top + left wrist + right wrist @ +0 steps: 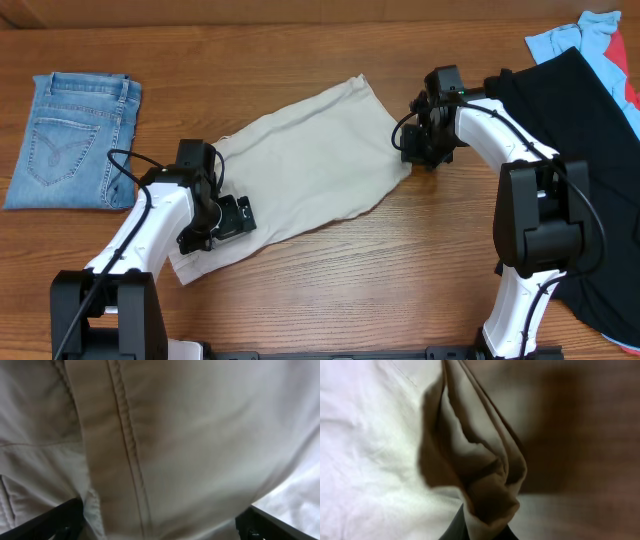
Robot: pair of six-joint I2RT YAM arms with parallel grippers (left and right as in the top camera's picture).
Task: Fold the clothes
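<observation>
Two grippers meet the beige shorts (310,165), which lie spread across the middle of the wooden table (330,290). The left gripper (228,220) sits over their lower-left end, jaws spread wide above the cloth. The right gripper (415,150) is pinched tight on a bunched fold at their right edge.

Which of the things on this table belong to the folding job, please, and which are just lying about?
Part of the job:
beige shorts
left claw, open over the shorts
right claw, shut on the shorts' edge

Just lying about:
blue jeans
black garment
light blue garment
</observation>
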